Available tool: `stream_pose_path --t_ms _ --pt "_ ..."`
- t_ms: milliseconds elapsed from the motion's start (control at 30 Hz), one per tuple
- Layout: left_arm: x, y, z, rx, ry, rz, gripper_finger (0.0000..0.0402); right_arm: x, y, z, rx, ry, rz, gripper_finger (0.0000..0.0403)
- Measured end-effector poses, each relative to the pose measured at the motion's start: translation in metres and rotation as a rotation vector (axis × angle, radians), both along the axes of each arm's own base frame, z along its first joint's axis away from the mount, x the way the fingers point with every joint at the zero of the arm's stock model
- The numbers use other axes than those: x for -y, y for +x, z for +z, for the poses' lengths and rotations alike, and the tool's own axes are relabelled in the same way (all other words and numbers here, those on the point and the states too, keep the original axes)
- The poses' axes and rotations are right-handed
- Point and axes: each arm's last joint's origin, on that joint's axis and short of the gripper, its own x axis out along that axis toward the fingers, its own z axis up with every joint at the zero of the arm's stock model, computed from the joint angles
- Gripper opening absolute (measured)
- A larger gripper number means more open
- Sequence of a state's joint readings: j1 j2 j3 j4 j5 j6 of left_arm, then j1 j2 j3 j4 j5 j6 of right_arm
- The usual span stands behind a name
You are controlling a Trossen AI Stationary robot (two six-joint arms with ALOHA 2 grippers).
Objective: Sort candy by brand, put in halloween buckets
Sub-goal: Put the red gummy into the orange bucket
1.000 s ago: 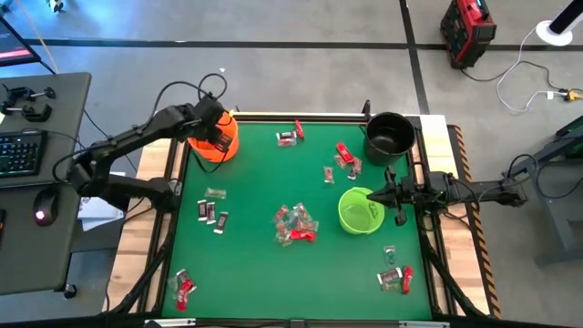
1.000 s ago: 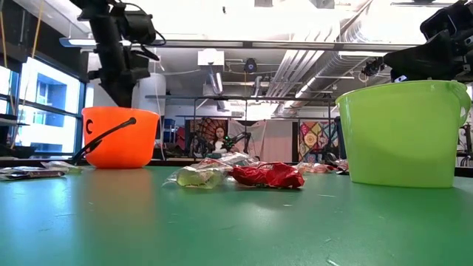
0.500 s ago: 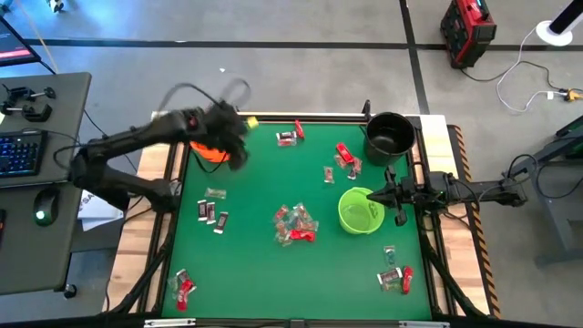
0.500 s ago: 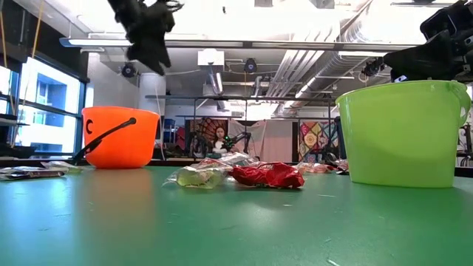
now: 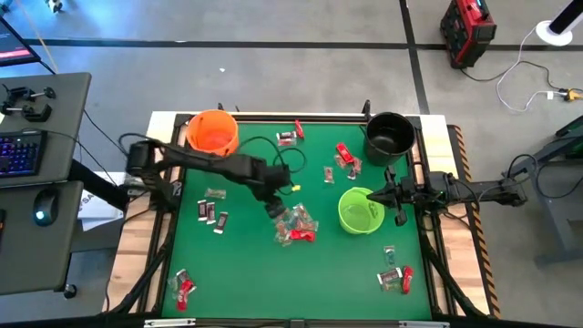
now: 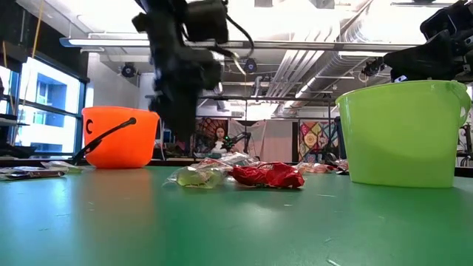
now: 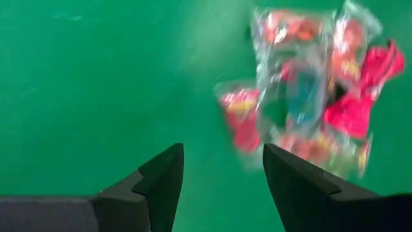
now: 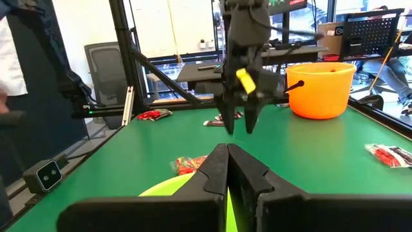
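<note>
Your green felt-topped table point(image 5: 246, 264) carries the orange point(image 5: 212, 133), black point(image 5: 390, 135) and lime round plastic pails point(image 5: 357, 210). Left gripper point(image 5: 276, 208), jaws apart and empty, hovers beside the central heap of wrapped candy point(image 5: 296, 223), likely to pick; right gripper point(image 5: 372, 194) waits closed by the lime pail.

two dark jointed arms with looping black cables; the left hand point(image 8: 239, 119) carries a yellow tag.

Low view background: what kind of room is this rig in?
Likely an open lab or workshop, not a home: bare ceiling ducts and pipes, a grey office chair beyond the green table, and a desk with a black keyboard beside it.
</note>
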State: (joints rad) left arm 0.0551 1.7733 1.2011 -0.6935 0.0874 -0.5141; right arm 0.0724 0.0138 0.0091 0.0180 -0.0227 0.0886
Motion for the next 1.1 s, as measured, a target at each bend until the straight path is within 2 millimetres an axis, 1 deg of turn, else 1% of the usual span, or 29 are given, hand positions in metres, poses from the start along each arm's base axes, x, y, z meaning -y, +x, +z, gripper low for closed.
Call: stream_pose_path --t_ms 133,267,400,600,700,800,900,967,1033,1100 --pt "0.004 0.013 -0.02 0.008 -0.028 0.086 0.0204 0.0 0.0 0.0 0.0 0.0 0.0 0.0" --pt "0.005 0.017 -0.035 -0.025 -0.036 0.133 0.0204 0.0 0.0 0.0 0.0 0.0 0.0 0.0" --pt "0.005 0.024 -0.04 0.02 -0.036 0.133 0.0204 0.0 0.0 0.0 0.0 0.0 0.0 0.0" --pt "0.006 0.027 -0.041 0.046 -0.034 0.135 0.0203 0.0 0.0 0.0 0.001 0.0 0.0 0.0" --pt "0.006 0.031 -0.045 0.067 -0.025 0.104 0.0195 0.0 0.0 0.0 0.0 0.0 0.0 0.0" --pt "0.007 0.034 -0.051 0.064 -0.029 0.099 0.0175 0.0 0.0 0.0 0.0 0.0 0.0 0.0" --pt "0.007 0.034 -0.053 0.062 -0.021 0.077 0.0144 0.0 0.0 0.0 0.0 0.0 0.0 0.0" --pt "0.006 0.033 -0.05 0.068 -0.014 0.065 0.0111 0.0 0.0 0.0 0.0 0.0 0.0 0.0" --pt "0.003 0.032 -0.045 0.084 -0.007 0.037 0.0067 0.0 0.0 0.0 0.001 0.0 0.0 0.0" --pt "-0.003 0.029 -0.031 0.118 0.006 0.021 0.0022 0.0 0.0 0.0 0.001 0.0 0.0 0.0"
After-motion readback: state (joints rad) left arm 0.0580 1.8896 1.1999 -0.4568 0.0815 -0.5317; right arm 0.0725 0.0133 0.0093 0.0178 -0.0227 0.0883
